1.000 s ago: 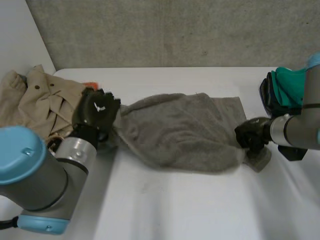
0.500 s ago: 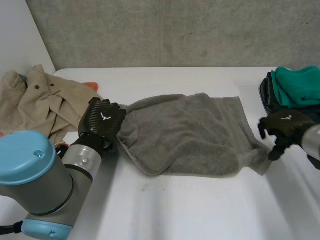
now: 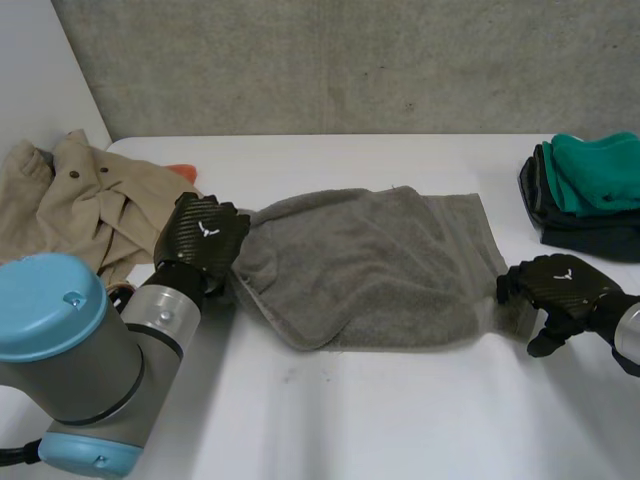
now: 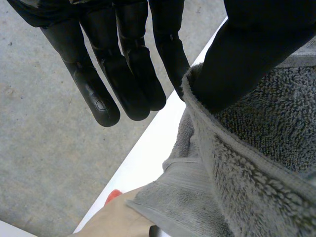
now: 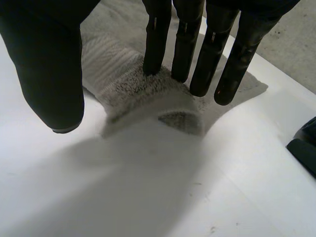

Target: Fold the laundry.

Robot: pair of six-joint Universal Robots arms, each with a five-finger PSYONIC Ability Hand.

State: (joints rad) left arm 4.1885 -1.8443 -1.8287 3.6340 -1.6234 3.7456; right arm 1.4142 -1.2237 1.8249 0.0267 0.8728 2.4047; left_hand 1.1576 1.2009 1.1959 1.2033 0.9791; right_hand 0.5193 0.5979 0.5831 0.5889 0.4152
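Note:
A grey towel [image 3: 370, 270] lies spread and rumpled across the middle of the white table [image 3: 400, 420]. My left hand [image 3: 203, 238] is at its left edge. In the left wrist view the thumb [image 4: 261, 44] presses the towel's hem [image 4: 207, 128] against the straight fingers [image 4: 123, 74], pinching it. My right hand [image 3: 558, 285] is at the towel's near right corner. In the right wrist view its fingers [image 5: 182, 39] are straight and spread, with their tips on the towel corner [image 5: 138, 89] that lies on the table. The thumb [image 5: 49, 64] stands apart from them.
A crumpled beige garment [image 3: 80, 200] lies at the table's left end, with something orange [image 3: 180, 172] beside it. A stack of folded teal and dark clothes [image 3: 590, 190] sits at the far right. The table's near side is bare.
My right hand has let go of the towel's right corner, lifted away, and come back down with straight fingers. The corner now lies bunched on the table. The left hand keeps its pinch.

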